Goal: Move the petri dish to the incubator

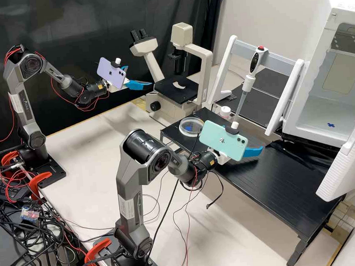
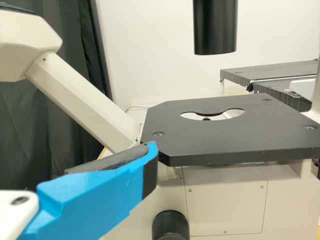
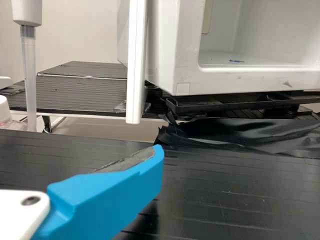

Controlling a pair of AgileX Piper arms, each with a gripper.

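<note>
Right arm (image 1: 127, 194)'s up front, its gripper (image 1: 262, 149) over the black stand (image 1: 280, 190), left gripper (image 1: 151, 85)'s by the microscope (image 1: 174, 88), the right one's spread wide tbh, and the petri dish (image 1: 191, 127)'s on that stand.

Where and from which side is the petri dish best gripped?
Probably across the round side wall of the petri dish, coming in low over the near edge of the black rack: the shallow dish lies flat close to that edge, a bottle behind.

The petri dish (image 1: 197, 129) sits on the shelf's (image 1: 279, 182) left end, microscope (image 1: 177, 88) behind it leftward, incubator (image 1: 343, 105) back on the right
</note>
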